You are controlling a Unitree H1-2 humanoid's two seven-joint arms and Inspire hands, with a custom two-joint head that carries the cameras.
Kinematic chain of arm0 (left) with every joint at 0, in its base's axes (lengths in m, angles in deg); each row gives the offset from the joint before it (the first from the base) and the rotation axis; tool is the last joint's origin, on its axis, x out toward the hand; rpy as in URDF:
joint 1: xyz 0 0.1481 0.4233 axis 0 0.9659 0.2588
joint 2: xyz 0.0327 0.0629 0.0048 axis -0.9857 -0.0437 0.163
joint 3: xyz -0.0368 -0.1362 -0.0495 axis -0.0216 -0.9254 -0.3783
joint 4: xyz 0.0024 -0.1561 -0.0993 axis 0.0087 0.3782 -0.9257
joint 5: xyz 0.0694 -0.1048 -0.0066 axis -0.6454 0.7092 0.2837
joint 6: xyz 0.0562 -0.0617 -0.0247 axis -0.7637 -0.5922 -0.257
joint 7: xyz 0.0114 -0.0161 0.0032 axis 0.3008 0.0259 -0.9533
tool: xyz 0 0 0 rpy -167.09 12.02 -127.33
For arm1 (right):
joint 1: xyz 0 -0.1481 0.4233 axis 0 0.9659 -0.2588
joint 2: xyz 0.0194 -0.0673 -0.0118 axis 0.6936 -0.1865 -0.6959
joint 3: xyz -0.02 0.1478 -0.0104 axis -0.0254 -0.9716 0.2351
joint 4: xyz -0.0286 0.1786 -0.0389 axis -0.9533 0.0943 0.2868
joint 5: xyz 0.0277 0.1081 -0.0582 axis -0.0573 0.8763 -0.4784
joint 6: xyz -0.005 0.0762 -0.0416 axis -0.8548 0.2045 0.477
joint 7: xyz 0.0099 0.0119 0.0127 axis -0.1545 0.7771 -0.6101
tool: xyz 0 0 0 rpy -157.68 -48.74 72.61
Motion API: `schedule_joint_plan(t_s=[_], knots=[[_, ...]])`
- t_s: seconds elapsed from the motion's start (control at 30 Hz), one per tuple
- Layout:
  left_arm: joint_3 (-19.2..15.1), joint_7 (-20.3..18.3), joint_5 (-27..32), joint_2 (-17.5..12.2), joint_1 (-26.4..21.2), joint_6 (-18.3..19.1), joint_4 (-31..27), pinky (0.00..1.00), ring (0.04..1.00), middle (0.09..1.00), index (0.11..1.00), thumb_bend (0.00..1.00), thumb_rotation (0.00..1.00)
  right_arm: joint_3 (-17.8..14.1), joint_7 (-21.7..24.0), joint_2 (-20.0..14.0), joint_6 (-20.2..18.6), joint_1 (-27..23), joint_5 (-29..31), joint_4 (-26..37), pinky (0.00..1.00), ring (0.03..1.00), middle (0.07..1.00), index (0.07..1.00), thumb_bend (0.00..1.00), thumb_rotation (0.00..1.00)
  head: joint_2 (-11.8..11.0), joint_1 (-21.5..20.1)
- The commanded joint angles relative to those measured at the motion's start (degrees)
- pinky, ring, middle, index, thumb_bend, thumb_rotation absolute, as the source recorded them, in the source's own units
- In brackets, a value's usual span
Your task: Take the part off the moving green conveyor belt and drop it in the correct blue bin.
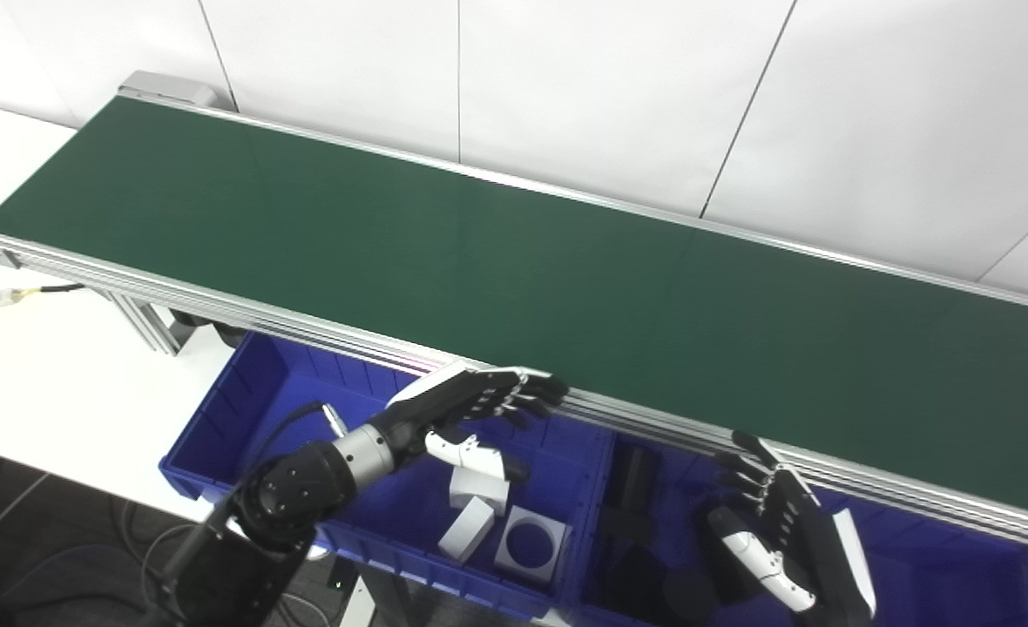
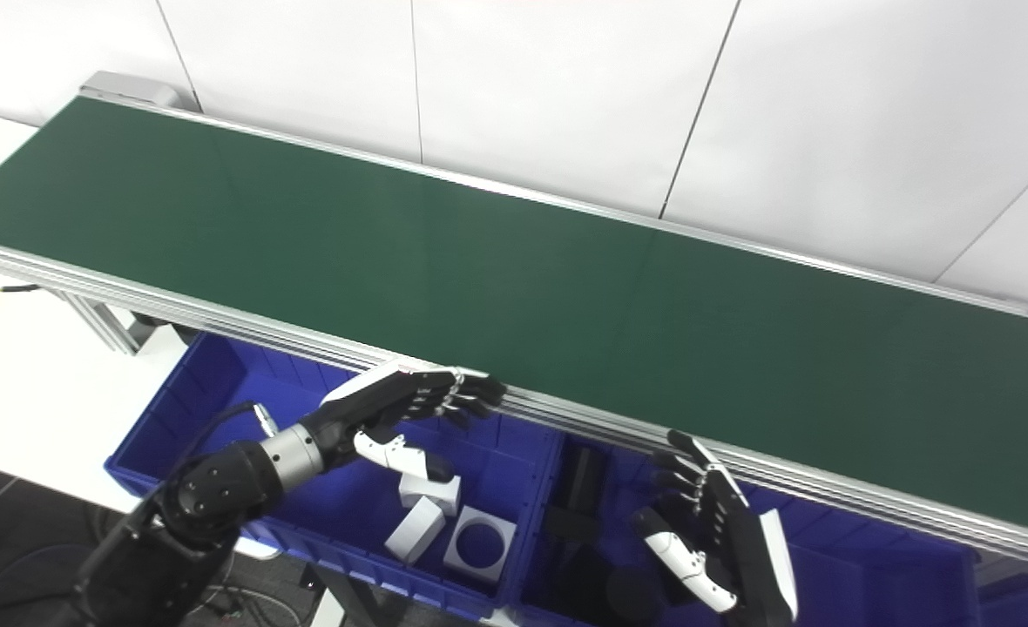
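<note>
Part-wise, nothing's on the conveyor belt [image 1: 514, 261] from my seat. In the left eye view the green surface is bare end to end, so there's no part to place relative to either hand, no long axis to read. My left hand [image 1: 470, 409] hangs over the left blue bin [image 1: 218, 409], fingertips [image 1: 540, 387] just at the belt's near rail, fingers stretched out and loosely together, thumb dropped below, holding nothing. Under it sit white parts [image 1: 479, 514], blocks plus a square one with a round hole.

Right eye view, same story: empty belt. My right hand [image 2: 714, 540] sits over the right blue bin [image 2: 871, 575], palm facing left-ish, fingers spread and pointing at the rail, nothing pinched. Dark parts [image 2: 579, 496] lie in that bin.

My guess is both hands are parked waiting. Which one goes depends on where a part shows up; I can't call that now. Both are about equally close to the rail.
</note>
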Motion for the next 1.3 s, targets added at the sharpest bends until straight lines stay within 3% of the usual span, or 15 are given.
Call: schedule_joint_plan(t_s=[0.0,0.17,0.43,0.6,1.0,1.27], knots=[[-0.9,0.1,2.5,0.2,-0.9,-1.9,-2.0,0.74,0.796,0.831,0.852,1.00,0.54,0.2,-0.5,0.4,3.1,-0.6,0.1,0.3,0.69,0.742,0.779,0.865,0.68,0.52,0.0,0.0],[-1.3,0.9,3.2,1.8,-1.3,-4.9,2.7,0.73,0.791,0.818,0.823,1.00,0.52,0.8,-1.7,1.5,3.4,-0.6,-1.6,-1.2,0.70,0.760,0.785,0.865,0.69,0.52,-1.9,-4.3],[-3.3,2.6,3.4,4.9,-2.8,-14.7,17.4,0.68,0.738,0.777,0.773,1.00,0.49,2.2,-3.1,3.3,3.3,-1.6,-3.3,-4.2,0.73,0.787,0.803,0.875,0.71,0.54,-3.8,-9.7],[-5.0,0.5,6.6,4.5,-3.8,-16.5,24.0,0.78,0.804,0.808,0.823,1.00,0.47,2.5,-3.8,4.7,5.2,-2.9,-2.6,-7.5,0.72,0.792,0.811,0.880,0.70,0.56,-4.5,-12.6],[-7.7,-2.5,8.9,2.3,-6.9,-20.5,31.7,0.79,0.821,0.832,0.839,1.00,0.41,3.3,-5.9,7.3,6.8,-6.3,-3.0,-14.0,0.74,0.794,0.808,0.889,0.71,0.64,-5.5,-26.3],[-8.8,-3.4,9.1,2.1,-7.9,-22.0,33.4,0.74,0.800,0.819,0.813,0.98,0.38,3.3,-6.6,7.9,9.1,-7.5,-2.9,-17.4,0.75,0.797,0.812,0.892,0.76,0.66,-4.9,-24.7]])
